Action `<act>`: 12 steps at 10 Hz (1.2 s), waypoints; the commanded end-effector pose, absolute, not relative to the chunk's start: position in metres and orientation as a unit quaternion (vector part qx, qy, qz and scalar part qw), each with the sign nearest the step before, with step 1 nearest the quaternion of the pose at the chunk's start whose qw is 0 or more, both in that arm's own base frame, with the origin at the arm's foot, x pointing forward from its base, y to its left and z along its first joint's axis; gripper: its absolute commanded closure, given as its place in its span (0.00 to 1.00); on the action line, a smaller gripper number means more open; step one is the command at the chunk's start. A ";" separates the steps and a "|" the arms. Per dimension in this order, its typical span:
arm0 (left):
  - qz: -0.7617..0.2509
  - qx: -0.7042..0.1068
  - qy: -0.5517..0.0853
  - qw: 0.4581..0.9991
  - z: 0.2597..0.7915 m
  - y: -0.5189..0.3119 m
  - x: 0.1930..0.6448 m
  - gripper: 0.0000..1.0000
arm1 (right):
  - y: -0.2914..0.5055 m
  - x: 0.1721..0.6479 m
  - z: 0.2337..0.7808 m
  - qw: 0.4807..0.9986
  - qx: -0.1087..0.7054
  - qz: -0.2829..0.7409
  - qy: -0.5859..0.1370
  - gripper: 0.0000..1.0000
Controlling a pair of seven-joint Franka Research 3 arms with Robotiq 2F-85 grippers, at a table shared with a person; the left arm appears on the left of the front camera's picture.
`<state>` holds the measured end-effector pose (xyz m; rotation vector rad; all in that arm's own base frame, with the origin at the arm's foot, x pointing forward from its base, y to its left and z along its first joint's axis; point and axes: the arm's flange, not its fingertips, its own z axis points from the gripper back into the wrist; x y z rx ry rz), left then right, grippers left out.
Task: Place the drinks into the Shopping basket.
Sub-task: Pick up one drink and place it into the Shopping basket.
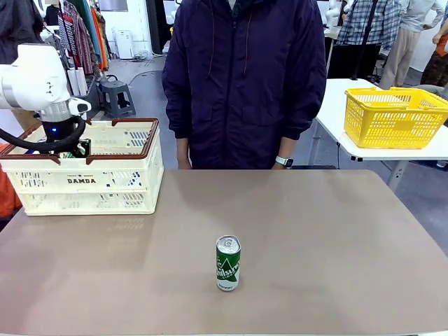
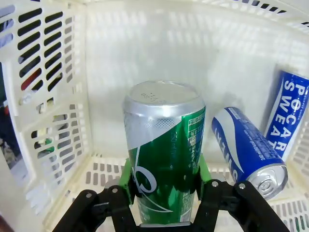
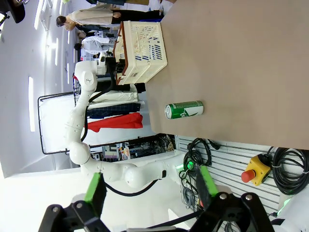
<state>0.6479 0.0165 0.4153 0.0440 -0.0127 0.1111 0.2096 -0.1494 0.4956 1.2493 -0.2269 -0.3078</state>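
In the left wrist view my left gripper (image 2: 164, 186) is shut on an upright green can (image 2: 164, 154), its green pads (image 2: 126, 180) pressed on both sides, inside the cream Shopping basket (image 2: 53, 87). Two blue-and-white cans lie beside it, one tipped (image 2: 246, 150) and one leaning on the wall (image 2: 289, 113). From the front, my left arm (image 1: 42, 84) reaches down into the basket (image 1: 84, 180) at the table's left. Another green can (image 1: 227, 262) stands upright near the front middle of the table, also in the right wrist view (image 3: 184, 109). My right gripper (image 3: 149, 191) is open, off the table.
A person in a dark jacket (image 1: 245, 77) stands at the far edge, hands down. A yellow mesh basket (image 1: 393, 115) sits on a separate white table at the back right. An emergency stop button (image 3: 255, 173) and cables hang below the table's near side.
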 end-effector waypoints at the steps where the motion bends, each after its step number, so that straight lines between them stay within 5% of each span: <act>1: 0.060 0.001 -0.017 0.998 0.424 0.017 0.644 0.60 | -0.150 0.210 0.499 0.790 0.588 -0.137 -0.111 0.00; 2: 0.059 0.001 -0.014 0.998 0.425 0.017 0.644 0.03 | -0.150 0.210 0.499 0.790 0.588 -0.137 -0.111 0.00; 9: 0.064 -0.008 -0.032 0.997 0.446 0.019 0.639 0.00 | -0.150 0.210 0.499 0.790 0.588 -0.137 -0.111 0.00; 12: 0.025 -0.026 -0.134 0.990 0.537 0.012 0.599 0.00 | -0.150 0.210 0.499 0.790 0.588 -0.137 -0.111 0.00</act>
